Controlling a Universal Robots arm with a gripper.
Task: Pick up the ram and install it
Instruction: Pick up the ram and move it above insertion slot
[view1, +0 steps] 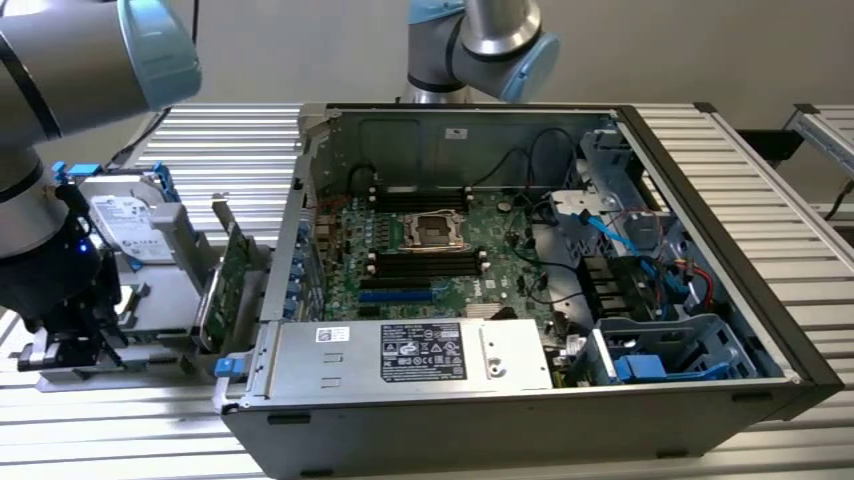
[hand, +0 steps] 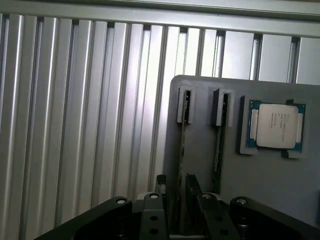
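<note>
Ribbed table; exterior view, case at three o'clock from your gripper. Pointing down, its released jaws straddle the ram beside a CPU.

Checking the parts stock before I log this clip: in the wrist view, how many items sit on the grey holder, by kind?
ram sticks, standing on edge in slots: 2
processor chip, lying flat in its recess: 1
Total on the grey holder: 3
</note>
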